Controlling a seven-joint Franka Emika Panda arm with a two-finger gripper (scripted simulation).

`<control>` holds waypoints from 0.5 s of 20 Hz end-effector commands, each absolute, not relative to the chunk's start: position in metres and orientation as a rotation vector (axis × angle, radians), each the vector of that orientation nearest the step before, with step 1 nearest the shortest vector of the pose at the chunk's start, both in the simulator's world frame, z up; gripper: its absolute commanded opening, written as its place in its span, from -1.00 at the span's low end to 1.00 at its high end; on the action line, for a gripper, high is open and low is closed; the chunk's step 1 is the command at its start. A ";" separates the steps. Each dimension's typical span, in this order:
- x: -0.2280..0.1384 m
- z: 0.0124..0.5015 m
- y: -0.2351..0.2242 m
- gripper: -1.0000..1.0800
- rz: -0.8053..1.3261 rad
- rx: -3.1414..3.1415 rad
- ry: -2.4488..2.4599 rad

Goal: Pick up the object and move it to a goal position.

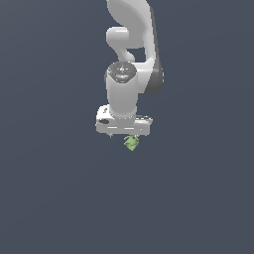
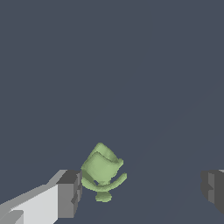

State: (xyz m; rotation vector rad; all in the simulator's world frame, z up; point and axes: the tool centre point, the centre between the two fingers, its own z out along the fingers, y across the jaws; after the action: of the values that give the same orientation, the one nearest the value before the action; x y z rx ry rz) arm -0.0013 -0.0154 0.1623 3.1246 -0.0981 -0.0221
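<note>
The object (image 1: 131, 143) is a tiny light-green faceted lump, showing just below the white gripper body in the exterior view. In the wrist view the object (image 2: 103, 170) lies between my two fingers, close beside one dark-tipped finger (image 2: 69, 194) and far from the other finger (image 2: 213, 189). My gripper (image 2: 141, 191) is open, with a wide gap between the fingers. I cannot tell if the near finger touches the object. In the exterior view the fingertips just show below the hand.
The white arm (image 1: 131, 59) rises above the hand toward the top of the exterior view. The surroundings are a plain dark blue-grey surface (image 1: 49, 198) with no other objects in sight.
</note>
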 end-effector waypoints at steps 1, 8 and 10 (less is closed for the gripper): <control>-0.003 0.159 -0.014 0.92 -0.022 3.124 -0.132; -0.011 0.146 -0.006 0.92 -0.017 3.116 -0.301; -0.014 0.141 -0.003 0.92 -0.016 3.111 -0.366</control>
State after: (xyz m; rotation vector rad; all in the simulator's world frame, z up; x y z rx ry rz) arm -0.0118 -0.0049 0.1452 3.1150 -0.3183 -0.0167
